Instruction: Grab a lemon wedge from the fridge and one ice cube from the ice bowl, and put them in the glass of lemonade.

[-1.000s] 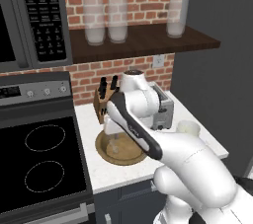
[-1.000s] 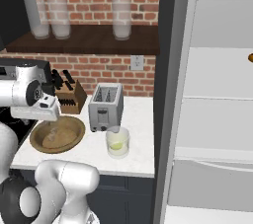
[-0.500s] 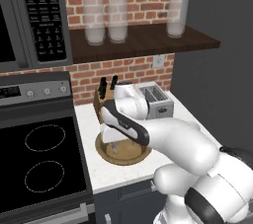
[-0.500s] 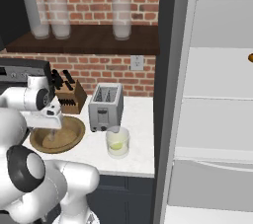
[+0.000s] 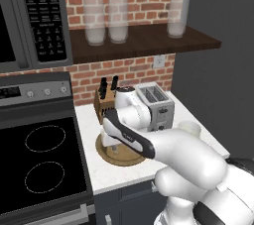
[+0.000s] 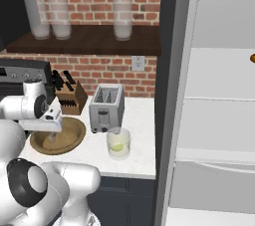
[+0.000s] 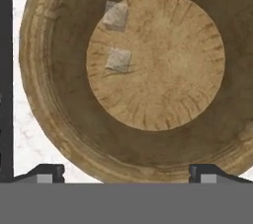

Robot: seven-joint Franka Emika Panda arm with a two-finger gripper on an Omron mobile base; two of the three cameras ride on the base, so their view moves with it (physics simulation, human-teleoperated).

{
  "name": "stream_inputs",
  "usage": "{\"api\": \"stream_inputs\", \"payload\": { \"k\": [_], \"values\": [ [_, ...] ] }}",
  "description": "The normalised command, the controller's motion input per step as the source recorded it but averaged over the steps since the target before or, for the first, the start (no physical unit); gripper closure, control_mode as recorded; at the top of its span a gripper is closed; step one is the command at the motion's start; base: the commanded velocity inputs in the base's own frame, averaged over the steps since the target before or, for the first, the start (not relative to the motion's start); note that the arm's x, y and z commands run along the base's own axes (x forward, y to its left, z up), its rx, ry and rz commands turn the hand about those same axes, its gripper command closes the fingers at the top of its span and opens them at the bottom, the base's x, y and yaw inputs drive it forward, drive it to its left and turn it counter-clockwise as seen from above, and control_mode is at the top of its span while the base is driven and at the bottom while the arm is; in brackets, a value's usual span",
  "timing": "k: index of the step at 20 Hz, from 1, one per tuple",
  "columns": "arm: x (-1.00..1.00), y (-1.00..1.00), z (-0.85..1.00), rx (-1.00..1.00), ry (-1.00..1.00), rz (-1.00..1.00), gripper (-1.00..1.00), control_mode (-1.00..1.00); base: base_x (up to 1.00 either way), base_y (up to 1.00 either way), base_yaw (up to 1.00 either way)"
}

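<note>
The ice bowl (image 7: 54, 119) is wide, of tan wood, and lies right under my hand. Two pale ice cubes (image 7: 118, 60) rest on its floor, left of centre and apart from the fingers. My gripper (image 7: 126, 176) is open and empty, with its fingertips (image 7: 49, 172) over the bowl's near rim. The gripper hangs low over the ice bowl (image 5: 124, 155). The glass of lemonade (image 6: 118, 143) stands right of the ice bowl (image 6: 69, 138), with a yellow-green lemon wedge (image 6: 117, 146) in it. The fridge (image 6: 219, 100) stands open on the right.
A toaster (image 6: 105, 108) and a knife block (image 6: 69, 101) stand behind the bowl against the brick wall. A stove (image 5: 42, 164) is left of the counter. Tall frosted glasses (image 5: 118, 18) line the shelf above. A small orange item (image 6: 252, 58) lies on a fridge shelf.
The hand has come down from above the bowl to just over it, and the forearm has swung lower. The jaws have stayed open. Nothing else has moved.
</note>
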Motion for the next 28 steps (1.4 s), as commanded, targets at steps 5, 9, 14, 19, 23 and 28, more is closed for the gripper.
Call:
{"api": "stream_inputs", "payload": {
  "k": [5,9,14,19,23,28],
  "values": [
    [0.65,0.00,0.02,0.00,0.23,0.00,-1.00,-1.00,0.00,0.00,0.00],
    [0.55,0.00,0.00,0.00,0.10,0.00,-1.00,-1.00,0.00,0.00,0.00],
    [0.15,0.00,-0.05,0.00,-0.01,0.00,-1.00,-1.00,0.00,0.00,0.00],
    [0.00,0.00,-0.23,0.00,-0.11,0.00,-1.00,-1.00,0.00,0.00,0.00],
    [0.00,0.00,-0.37,0.00,-0.12,0.00,-1.00,-1.00,0.00,0.00,0.00],
    [0.00,0.00,-0.25,0.00,-0.04,0.00,-1.00,-1.00,0.00,0.00,0.00]
  ]
}}
